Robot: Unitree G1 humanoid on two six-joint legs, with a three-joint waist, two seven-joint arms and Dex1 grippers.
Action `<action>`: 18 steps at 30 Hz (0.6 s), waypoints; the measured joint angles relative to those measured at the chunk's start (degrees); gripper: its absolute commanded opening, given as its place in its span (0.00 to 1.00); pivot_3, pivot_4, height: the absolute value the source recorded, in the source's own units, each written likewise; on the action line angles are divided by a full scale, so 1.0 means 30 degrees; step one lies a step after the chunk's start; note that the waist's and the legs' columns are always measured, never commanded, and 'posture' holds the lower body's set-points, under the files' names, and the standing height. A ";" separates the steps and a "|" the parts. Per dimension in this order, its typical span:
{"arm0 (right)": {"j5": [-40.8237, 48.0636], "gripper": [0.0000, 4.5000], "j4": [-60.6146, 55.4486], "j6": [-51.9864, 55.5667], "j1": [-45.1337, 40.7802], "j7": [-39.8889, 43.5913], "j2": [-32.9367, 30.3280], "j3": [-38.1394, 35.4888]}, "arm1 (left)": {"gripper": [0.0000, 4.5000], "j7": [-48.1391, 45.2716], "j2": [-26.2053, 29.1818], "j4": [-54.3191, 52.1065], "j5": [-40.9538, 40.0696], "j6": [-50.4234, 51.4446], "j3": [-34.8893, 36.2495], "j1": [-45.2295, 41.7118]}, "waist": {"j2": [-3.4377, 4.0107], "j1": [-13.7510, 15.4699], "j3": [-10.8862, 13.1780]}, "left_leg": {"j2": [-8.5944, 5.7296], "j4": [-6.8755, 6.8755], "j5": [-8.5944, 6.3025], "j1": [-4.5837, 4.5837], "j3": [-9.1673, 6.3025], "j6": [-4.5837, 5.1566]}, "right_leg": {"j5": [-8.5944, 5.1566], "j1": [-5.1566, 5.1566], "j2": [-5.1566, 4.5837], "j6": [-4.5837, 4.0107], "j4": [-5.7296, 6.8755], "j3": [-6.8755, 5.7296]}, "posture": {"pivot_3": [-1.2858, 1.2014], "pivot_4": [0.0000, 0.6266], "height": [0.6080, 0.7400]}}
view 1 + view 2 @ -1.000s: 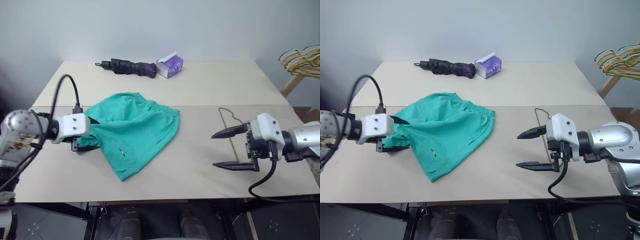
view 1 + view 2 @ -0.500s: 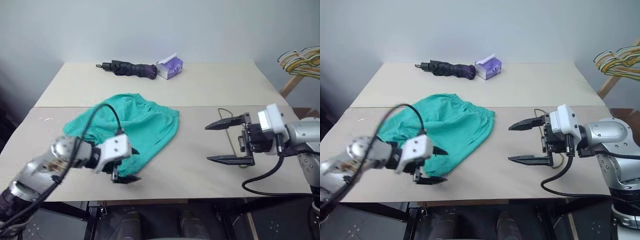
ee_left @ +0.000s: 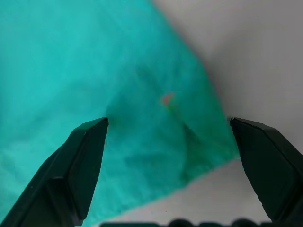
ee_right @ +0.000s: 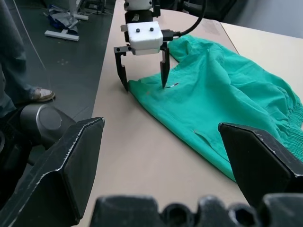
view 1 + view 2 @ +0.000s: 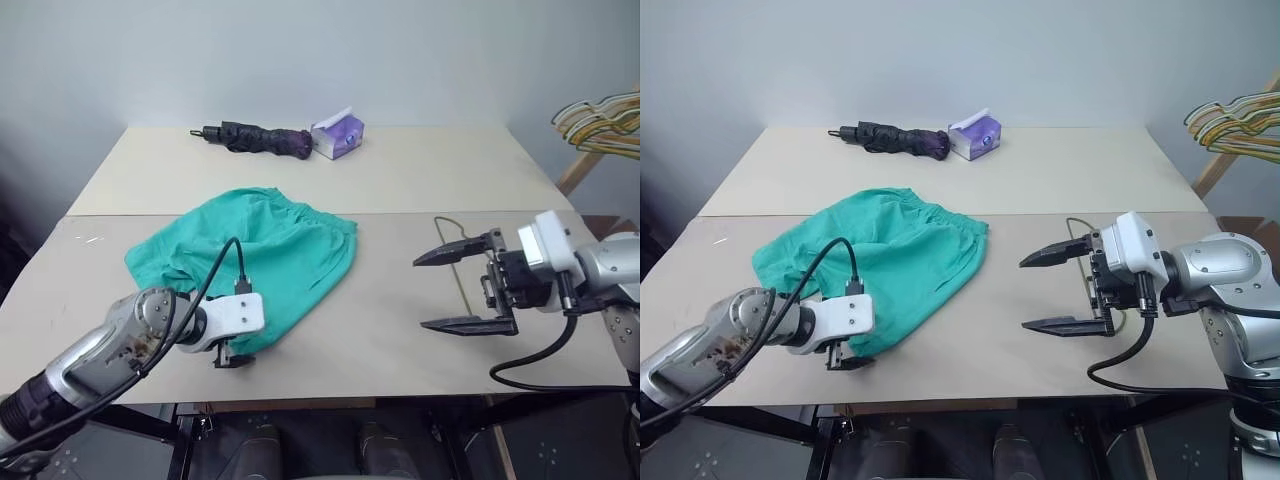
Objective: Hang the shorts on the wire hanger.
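At the near edge of the bench [image 5: 400,180], around seven o'clock, my left pincer [image 4: 144,78] points down with its fingers spread over the near corner of the shorts [image 5: 270,250], one tip on the fabric, one just off its edge. Toward four o'clock my right pincer [image 5: 465,290] hangs wide, gripping nothing, above the wire hanger [image 5: 460,262] lying flat. Far off at twelve o'clock lie a folded umbrella [image 5: 255,136] and a tissue box [image 5: 338,134], touching.
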 measured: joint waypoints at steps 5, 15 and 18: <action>-0.0006 1.00 0.0067 -0.0004 -0.0023 0.0202 0.0001 -0.0001 | 0.42 0.0075 -0.0401 0.0512 0.0198 -0.0476 0.0239 0.0301 | 0.0000 0.0065 0.0000 | -0.0002 0.0003 0.0001 0.0018 -0.0002 0.0000 | -0.0002 0.0015 -0.0002 -0.0009 0.0007 -0.0002 | 0.54 0.14 1.00; -0.0330 1.00 0.1794 -0.1651 0.0378 0.0439 0.0099 -0.0628 | 0.01 -0.0173 0.0511 0.2585 0.0116 -0.2263 0.3379 0.2382 | -0.0003 0.0020 0.0003 | 0.0004 -0.0007 -0.0001 0.0005 0.0003 -0.0001 | -0.0007 0.0000 -0.0005 -0.0008 -0.0007 -0.0004 | 0.54 0.13 1.00; -0.0440 1.00 0.2306 -0.2034 0.0652 0.0731 0.0055 -0.0642 | 0.01 -0.0768 0.1240 0.2921 0.0089 -0.3339 0.4093 0.3179 | -0.0002 0.0027 0.0004 | 0.0006 -0.0009 -0.0001 0.0005 0.0006 -0.0001 | -0.0018 -0.0006 -0.0007 -0.0029 -0.0003 -0.0004 | 0.55 0.13 1.00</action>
